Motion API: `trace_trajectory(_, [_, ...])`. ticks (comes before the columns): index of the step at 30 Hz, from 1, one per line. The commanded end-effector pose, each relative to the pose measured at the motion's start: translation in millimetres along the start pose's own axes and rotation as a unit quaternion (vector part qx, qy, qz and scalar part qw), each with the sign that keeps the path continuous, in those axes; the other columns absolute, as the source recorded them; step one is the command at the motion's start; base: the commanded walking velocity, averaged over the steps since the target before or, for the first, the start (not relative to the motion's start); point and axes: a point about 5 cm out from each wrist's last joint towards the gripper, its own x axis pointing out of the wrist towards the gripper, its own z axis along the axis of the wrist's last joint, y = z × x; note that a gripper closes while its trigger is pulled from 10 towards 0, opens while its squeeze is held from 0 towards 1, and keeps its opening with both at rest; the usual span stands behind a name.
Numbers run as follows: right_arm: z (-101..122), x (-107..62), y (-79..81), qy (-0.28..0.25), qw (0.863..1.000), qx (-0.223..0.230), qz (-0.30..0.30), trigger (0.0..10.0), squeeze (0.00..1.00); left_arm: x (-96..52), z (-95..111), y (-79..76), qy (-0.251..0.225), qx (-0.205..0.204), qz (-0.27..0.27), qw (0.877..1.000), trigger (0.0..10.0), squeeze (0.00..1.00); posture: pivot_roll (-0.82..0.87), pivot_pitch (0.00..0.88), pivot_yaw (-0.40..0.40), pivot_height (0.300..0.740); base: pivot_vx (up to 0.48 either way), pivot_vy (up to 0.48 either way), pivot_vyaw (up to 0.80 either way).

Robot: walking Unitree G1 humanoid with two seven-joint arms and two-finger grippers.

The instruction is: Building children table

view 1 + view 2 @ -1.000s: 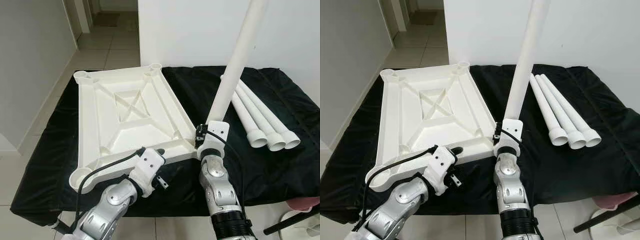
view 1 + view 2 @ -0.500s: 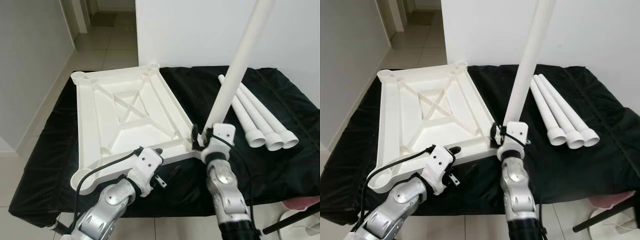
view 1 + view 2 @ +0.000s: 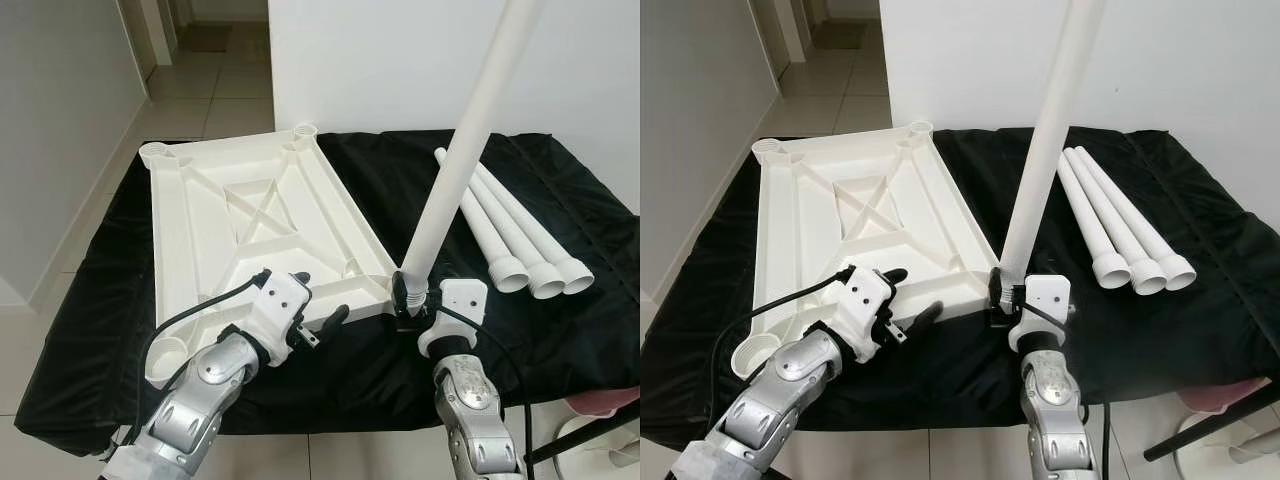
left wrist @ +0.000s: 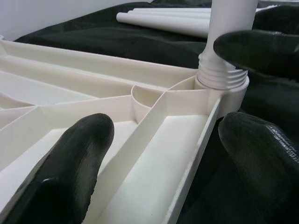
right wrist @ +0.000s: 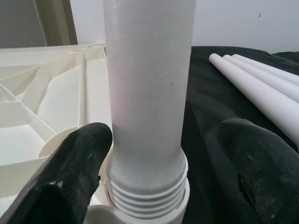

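Your right hand (image 3: pixel 412 298) let go of the upright leg (image 3: pixel 458 160), now seated in the tabletop's (image 3: pixel 240 235) near-right corner socket; your left hand (image 3: pixel 318 300), unclenched, straddled the tabletop's near edge.

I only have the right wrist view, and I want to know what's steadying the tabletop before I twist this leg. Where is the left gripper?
Observer: The left gripper is open, astride the near rim of the tabletop, one finger inside the rim and one outside. It is not clamped.
Operator: Which corner is this leg in?
Observer: The leg stands in the near right corner socket, with the right gripper open around its base.
Operator: Any other legs fitted?
Observer: No. The other three corner sockets are empty, and three spare legs lie on the black cloth to the robot's right.
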Motion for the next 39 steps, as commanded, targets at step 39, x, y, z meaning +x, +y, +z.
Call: trace_trajectory(39, [-21,-42.4,-6.8,0.013,0.995,0.016,0.100,10.0,0.00,32.7,-20,52.0,0.127,0.026,0.123,0.984,10.0,0.00,-0.09,0.000,0.044,0.740,0.000,0.000,0.00])
